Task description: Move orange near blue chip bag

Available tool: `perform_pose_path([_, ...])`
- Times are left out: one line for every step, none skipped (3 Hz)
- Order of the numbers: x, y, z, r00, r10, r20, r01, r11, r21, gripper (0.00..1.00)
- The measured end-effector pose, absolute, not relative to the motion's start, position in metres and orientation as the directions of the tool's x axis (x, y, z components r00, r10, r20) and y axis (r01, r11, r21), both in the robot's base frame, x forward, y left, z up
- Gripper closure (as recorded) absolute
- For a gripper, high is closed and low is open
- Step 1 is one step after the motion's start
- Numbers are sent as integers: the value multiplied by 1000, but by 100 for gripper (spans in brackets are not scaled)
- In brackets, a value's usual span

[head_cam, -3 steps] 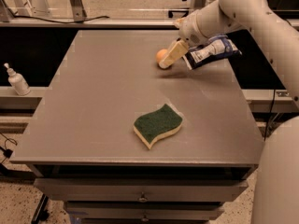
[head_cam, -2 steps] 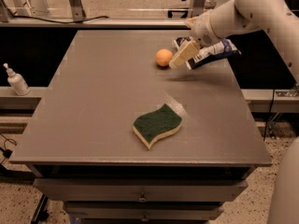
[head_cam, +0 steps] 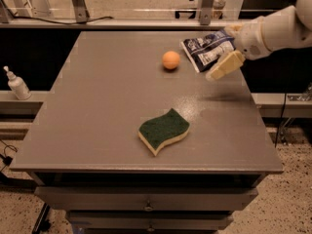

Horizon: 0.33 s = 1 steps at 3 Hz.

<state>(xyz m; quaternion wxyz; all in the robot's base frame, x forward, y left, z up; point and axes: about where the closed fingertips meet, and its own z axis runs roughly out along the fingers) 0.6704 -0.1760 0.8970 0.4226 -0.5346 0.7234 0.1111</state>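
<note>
The orange (head_cam: 170, 60) lies free at upper centre, just left of the bag (head_cam: 206, 50), so placing looks done; the gripper (head_cam: 225, 65) at upper right, wide open, need only pull clear.

Grey tabletop (head_cam: 97, 111) on a cabinet w/ drawers (head_cam: 146, 199) below, small knobs at front. Speckled floor (head_cam: 292, 204) at right. White pump bottle (head_cam: 17, 84) on a low ledge (head_cam: 29, 97) at left. Metal posts (head_cam: 78, 4) and a cable (head_cam: 48, 19) behind. Dim light. Tool (head_cam: 222, 67) above the tabletop's far right edge.
</note>
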Motion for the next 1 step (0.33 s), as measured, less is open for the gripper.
perform_pose_path([668,-185,895,-83,-679,-729,-863,414,-288,0])
